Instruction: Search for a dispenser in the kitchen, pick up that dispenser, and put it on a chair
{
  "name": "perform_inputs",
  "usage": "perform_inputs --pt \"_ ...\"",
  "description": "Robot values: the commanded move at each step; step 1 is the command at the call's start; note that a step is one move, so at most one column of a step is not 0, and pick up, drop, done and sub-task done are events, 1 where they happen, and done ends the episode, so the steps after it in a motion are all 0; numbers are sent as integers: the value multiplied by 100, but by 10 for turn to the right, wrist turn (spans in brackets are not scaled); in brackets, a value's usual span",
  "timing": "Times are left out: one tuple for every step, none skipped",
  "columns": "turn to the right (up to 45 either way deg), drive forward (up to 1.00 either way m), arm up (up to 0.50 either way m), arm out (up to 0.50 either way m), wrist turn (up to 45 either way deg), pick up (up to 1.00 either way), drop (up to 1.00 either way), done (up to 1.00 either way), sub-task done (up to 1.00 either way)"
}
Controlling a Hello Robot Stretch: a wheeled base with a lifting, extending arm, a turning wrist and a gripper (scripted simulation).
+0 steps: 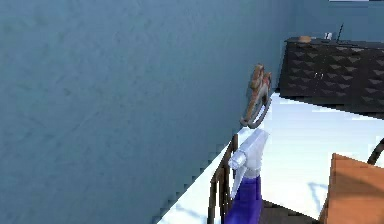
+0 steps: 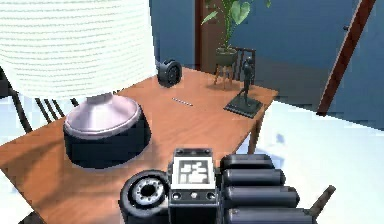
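A dispenser (image 1: 246, 178) with a white spray top and a purple body stands out at the bottom of the forward view, just in front of a dark chair back (image 1: 216, 196). What it rests on is cut off by the bottom edge. In the arm side view the arm's dark segments and one white marker square (image 2: 192, 171) lie along the bottom edge. The gripper (image 2: 146, 197) is a dark round body left of the marker, in front of the wooden table (image 2: 205, 120). Its far end is not clear, so I cannot tell whether it holds anything.
A blue wall (image 1: 110, 100) runs along the forward view's left, with white floor and a dark cabinet (image 1: 335, 70) beyond. A brown figure (image 1: 260, 88) rises behind the dispenser. On the table stand a white-shaded lamp (image 2: 85, 60), a dark statue (image 2: 244, 85) and a small dark object (image 2: 170, 72). A plant (image 2: 235, 18) is behind it.
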Motion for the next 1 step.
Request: perform_inputs --pt "0 0 0 26 0 0 0 0 0"
